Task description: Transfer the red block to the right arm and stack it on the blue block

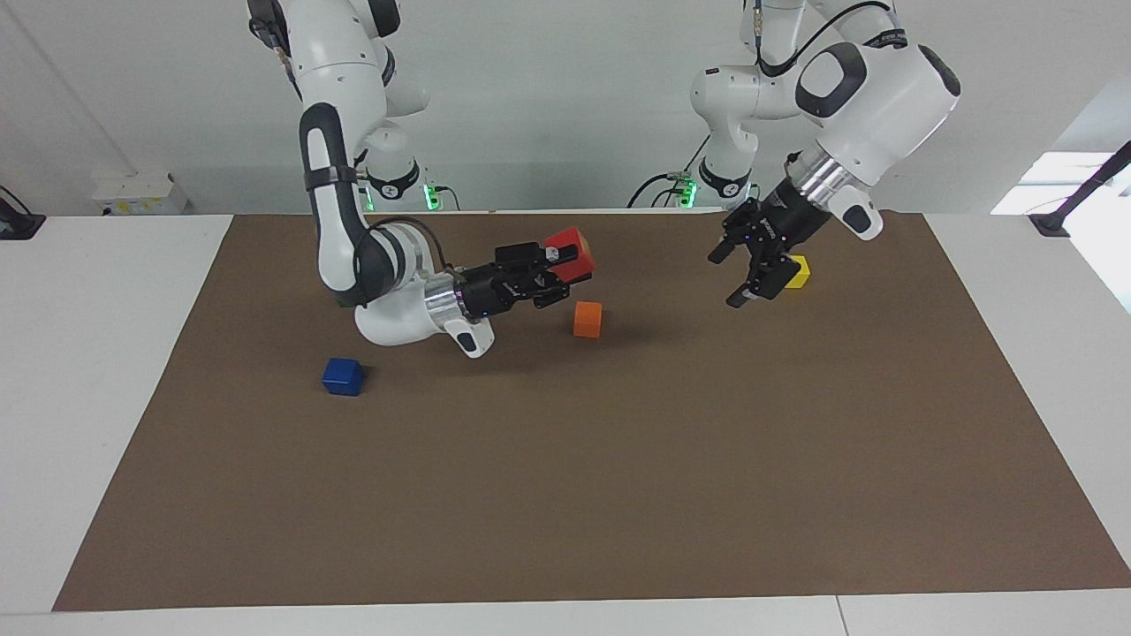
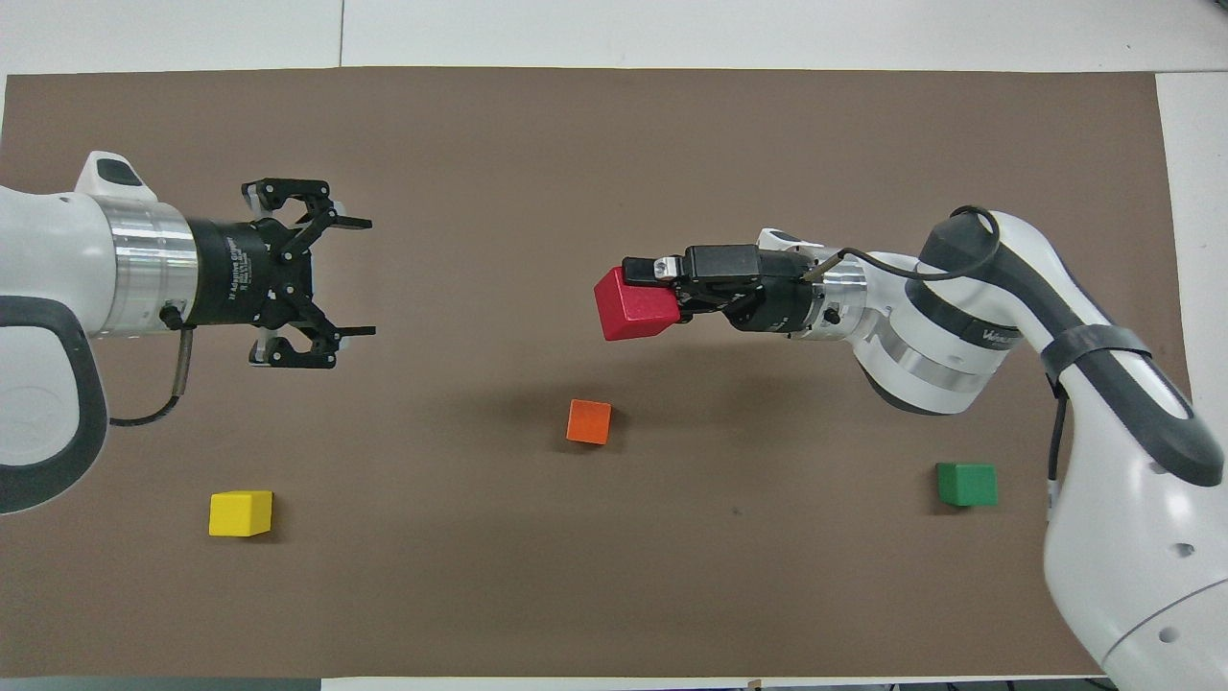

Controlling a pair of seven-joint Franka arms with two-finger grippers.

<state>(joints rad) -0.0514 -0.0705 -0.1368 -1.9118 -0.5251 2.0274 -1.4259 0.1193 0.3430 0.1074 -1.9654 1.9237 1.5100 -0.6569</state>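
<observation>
The bench [image 1: 106,371] looks smooth and white, and a matt brown mat [image 1: 565,495] like paper or thin cloth covers it. The red block [image 2: 633,305], the blue block [image 1: 343,376], the orange block [image 2: 589,421], the yellow block [image 2: 241,512] and the green block [image 2: 967,484] have a matt painted finish. The right arm [image 1: 340,212] has glossy white plastic shells and a shiny metal wrist ring. The left hand [image 2: 331,274] is matt black.

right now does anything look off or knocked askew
Nothing is spilled or damaged. The red block sits tilted in the right hand, gripped near one edge, up in the air over the orange block. The left hand hangs open.
</observation>
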